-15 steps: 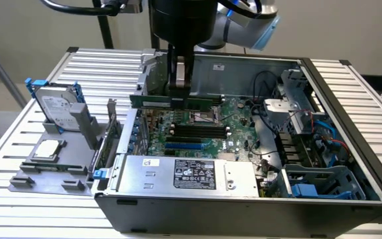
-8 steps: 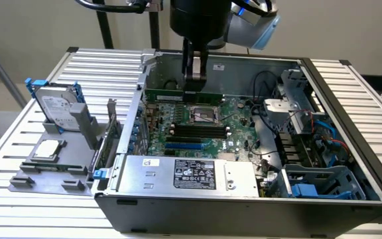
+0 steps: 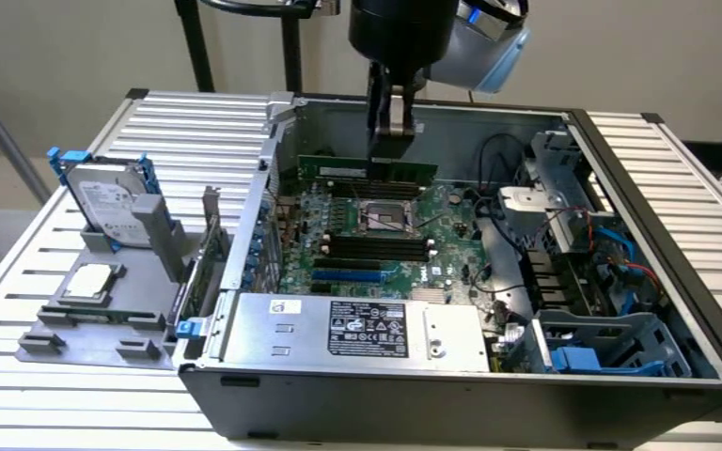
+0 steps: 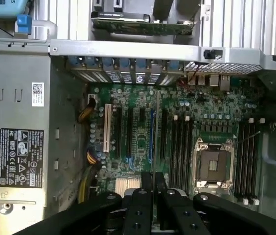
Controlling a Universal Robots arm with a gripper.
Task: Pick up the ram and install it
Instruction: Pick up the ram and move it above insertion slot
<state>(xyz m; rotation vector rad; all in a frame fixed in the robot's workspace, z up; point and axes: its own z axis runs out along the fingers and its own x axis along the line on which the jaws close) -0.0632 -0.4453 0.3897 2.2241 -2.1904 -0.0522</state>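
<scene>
My gripper (image 3: pixel 393 148) hangs above the open computer case and is shut on the ram (image 3: pixel 336 169), a long thin green board held on edge and level. In the exterior view the ram floats above the motherboard (image 3: pixel 455 246), behind the empty processor socket (image 3: pixel 386 215) and the black memory slots (image 3: pixel 374 247). In the wrist view the ram (image 4: pixel 156 132) is a thin edge-on line running out from the gripper (image 4: pixel 154 185). It is lined up lengthwise with the black memory slots (image 4: pixel 182 147) and lies just beside them, clear of the board.
The power supply box (image 3: pixel 354 329) fills the case's near side. Cables and a drive cage (image 3: pixel 587 282) crowd the exterior view's right. Outside the case, on the exterior view's left, a grey stand (image 3: pixel 91 324) holds a hard drive with blue rails (image 3: pixel 104 197) and a silver processor chip (image 3: pixel 89 282).
</scene>
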